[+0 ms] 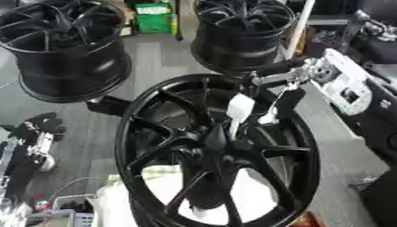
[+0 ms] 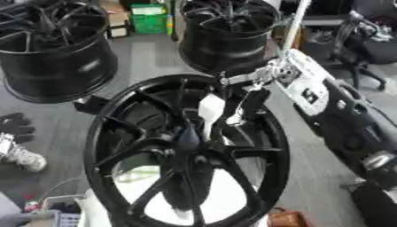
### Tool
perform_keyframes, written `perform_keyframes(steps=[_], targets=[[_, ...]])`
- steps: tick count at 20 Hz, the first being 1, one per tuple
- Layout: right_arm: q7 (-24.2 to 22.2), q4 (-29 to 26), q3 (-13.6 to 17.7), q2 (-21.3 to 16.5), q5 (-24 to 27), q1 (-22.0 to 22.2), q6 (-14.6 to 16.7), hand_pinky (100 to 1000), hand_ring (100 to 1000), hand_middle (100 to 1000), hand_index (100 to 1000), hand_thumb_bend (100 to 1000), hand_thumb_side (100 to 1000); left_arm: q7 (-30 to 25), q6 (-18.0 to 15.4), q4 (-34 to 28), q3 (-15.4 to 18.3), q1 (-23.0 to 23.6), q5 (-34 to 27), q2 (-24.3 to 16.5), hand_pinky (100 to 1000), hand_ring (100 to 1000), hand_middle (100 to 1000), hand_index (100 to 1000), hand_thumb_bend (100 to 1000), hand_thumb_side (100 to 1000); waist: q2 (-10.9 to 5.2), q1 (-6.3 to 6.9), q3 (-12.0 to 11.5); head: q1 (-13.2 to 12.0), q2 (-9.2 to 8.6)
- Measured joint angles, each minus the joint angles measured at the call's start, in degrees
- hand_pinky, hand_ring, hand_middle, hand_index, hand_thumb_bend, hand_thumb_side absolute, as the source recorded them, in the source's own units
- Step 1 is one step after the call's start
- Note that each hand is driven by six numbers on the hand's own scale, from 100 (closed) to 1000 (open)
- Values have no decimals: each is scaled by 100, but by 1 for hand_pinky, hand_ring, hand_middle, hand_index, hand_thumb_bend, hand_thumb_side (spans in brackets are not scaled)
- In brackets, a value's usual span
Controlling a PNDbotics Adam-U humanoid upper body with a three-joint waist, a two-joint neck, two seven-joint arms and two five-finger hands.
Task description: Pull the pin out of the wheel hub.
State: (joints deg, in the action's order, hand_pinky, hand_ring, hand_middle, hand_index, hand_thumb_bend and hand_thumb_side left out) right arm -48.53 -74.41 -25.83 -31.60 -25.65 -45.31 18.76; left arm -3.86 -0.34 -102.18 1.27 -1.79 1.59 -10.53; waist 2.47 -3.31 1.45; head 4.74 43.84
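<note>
Fingers of my right hand [image 1: 267, 104] curl down over the white pin [image 1: 239, 108], which stands at the centre of the wheel hub [image 1: 217, 153]. Pulling askew could jam it or make my hold slip off.

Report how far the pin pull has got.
Done: the right hand has reached in over the wheel hub. In hand: its fingers hang around a pale pin-like piece above the centre; contact unclear. Left: drawing it clear. The left hand idles low left.
</note>
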Motion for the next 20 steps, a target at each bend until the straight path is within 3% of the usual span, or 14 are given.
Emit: perform_keyframes(steps=[12,20], targets=[[6,2,0,51,-94,-3,6,707,669,781,867,240,331,15,11,-11,-4,-1,0,0,752,724,682,795,216,603,4,0,-36,6,0],[13,3,3,57,-93,-7,13,688,636,686,781,161,275,18,13,-14,-35,-9,0,1,752,724,682,795,216,604,10,0,-53,7,0]])
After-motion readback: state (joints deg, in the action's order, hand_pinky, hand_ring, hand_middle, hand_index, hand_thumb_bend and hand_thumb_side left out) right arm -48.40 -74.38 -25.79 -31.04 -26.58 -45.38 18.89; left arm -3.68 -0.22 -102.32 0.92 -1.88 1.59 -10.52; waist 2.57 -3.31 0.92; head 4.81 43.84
